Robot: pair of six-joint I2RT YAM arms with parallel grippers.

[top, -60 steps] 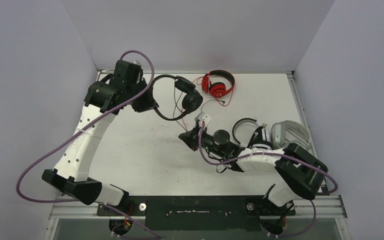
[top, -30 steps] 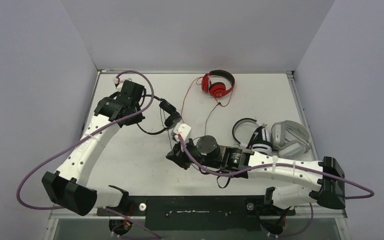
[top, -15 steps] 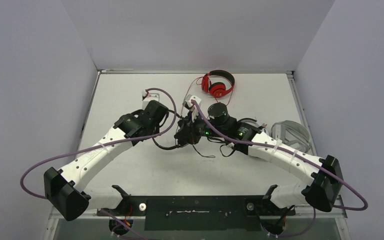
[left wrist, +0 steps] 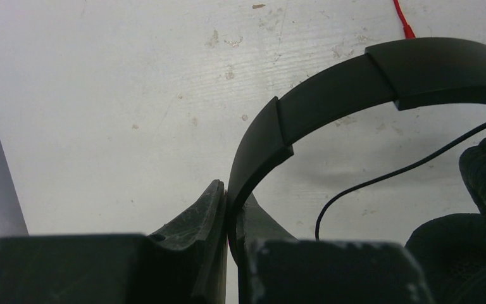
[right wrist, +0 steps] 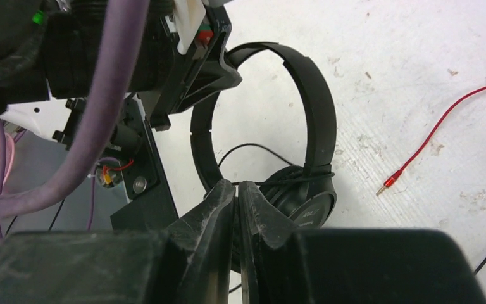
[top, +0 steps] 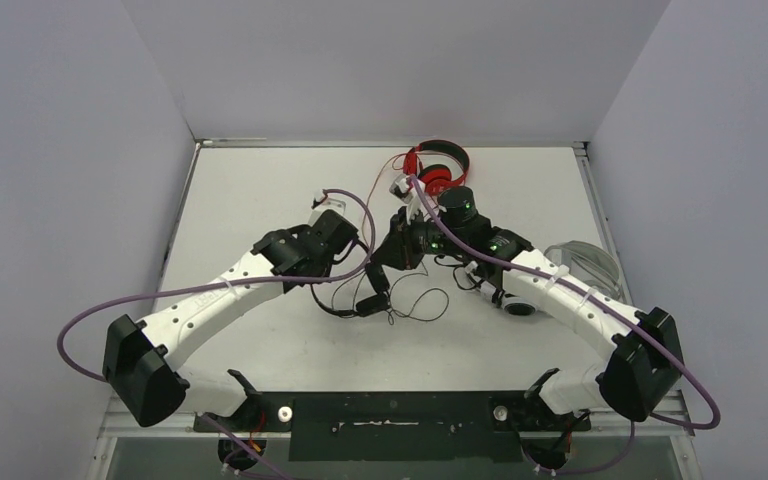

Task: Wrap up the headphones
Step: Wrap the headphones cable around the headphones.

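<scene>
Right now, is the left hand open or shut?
Shut on the black headphones: the left hand has both fingers pressed against the band, no gap visible.

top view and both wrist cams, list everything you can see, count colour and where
red headphones: 1, red, back middle of table
red cable: 1, red, loose on table, plug end free
black headphones: 1, black, mid table between the arms
black cable: 1, black, looping on table by the earcups
grey headphones: 1, light grey, right side, partly behind right arm
white-and-black headphones: 1, mostly hidden under right arm
table: 1, white, scuffed
walls: 3, pale grey, around table
left arm: 1, white and black, purple lead
right arm: 1, white and black, purple lead
left claw: 1, black, shut on black headphones' band
right claw: 1, black, slightly open by black headphones
</scene>
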